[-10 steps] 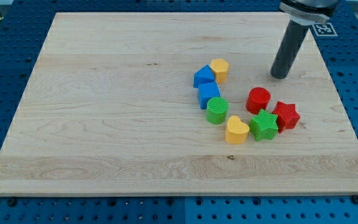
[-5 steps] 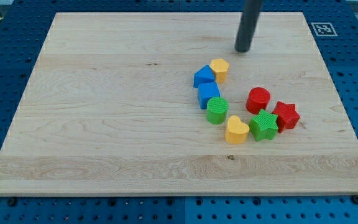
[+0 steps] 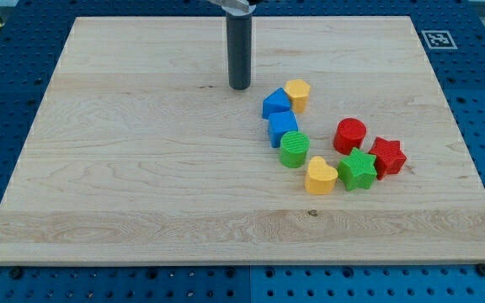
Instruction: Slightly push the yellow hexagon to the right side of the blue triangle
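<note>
My tip point(image 3: 239, 87) rests on the pale wooden bench point(image 3: 141, 168), up and to the view's left of the blue triangle block point(image 3: 276, 103), touching nothing. The rod carries no end effector to open or close. The yellow hexagon block point(image 3: 297, 93) sits touching the triangle's right side.

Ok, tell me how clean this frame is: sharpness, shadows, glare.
Camera view: sharp throughout, block edges crisp, wood grain on the board readable; lighting soft and even, only faint short shadows under the blocks and at my tip, which stands to the left of and above the blue triangle and yellow hexagon; no glare; the rod's top is cropped.
</note>
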`<state>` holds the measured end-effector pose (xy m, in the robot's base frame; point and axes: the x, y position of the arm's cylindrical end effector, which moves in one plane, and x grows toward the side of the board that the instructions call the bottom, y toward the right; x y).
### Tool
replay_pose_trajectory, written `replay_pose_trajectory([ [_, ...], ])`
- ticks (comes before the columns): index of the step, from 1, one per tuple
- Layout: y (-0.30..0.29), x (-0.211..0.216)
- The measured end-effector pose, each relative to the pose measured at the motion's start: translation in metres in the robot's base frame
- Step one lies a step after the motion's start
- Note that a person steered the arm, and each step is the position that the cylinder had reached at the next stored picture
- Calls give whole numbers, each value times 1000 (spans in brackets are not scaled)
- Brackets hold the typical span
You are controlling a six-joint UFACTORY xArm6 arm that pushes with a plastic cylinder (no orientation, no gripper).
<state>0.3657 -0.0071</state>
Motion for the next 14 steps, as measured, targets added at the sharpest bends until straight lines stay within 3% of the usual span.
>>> replay_pose_trajectory([
  [6,34,39],
  [14,70,-3],
])
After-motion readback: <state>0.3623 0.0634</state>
